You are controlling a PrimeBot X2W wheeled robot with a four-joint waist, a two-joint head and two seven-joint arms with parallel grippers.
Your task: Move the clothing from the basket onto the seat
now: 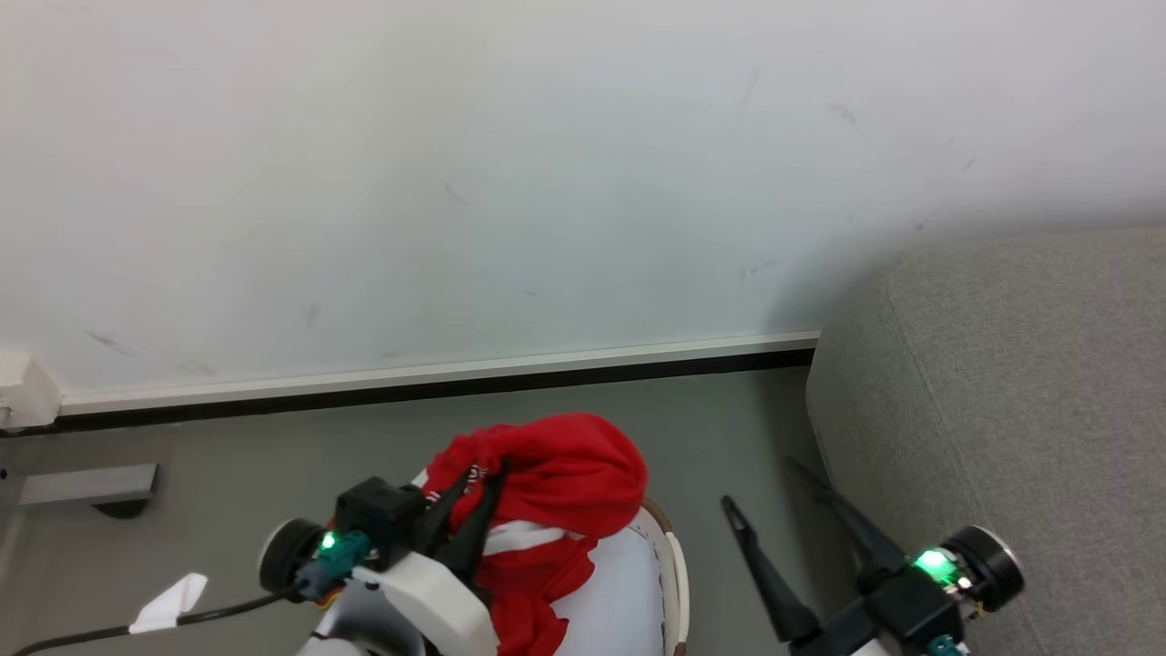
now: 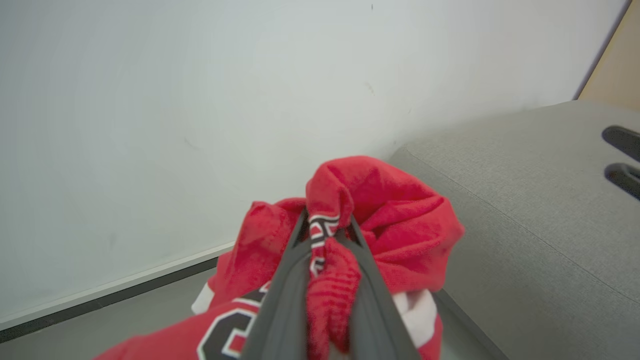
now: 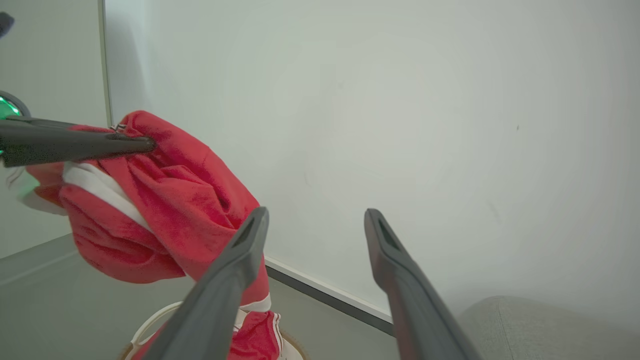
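1 jersey (image 1: 565, 483) hangs clamped in the left gripper (image 1: 487, 474) over the basket (image 1: 672, 565); the sofa (image 1: 1020, 383) lies right, past the spread right gripper (image 1: 761, 483).

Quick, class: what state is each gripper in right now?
Left gripper: closed, holding the jersey.
Right gripper: open, holding nothing.

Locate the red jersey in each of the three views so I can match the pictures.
Head view: jersey low centre, bunched in the left end effector, over the basket.
Left wrist view: jersey centre-bottom, pinched between that end effector's fingers.
Right wrist view: jersey at left, hanging down towards the basket rim.
Shared landmark: the grey sofa, at the right in every view.
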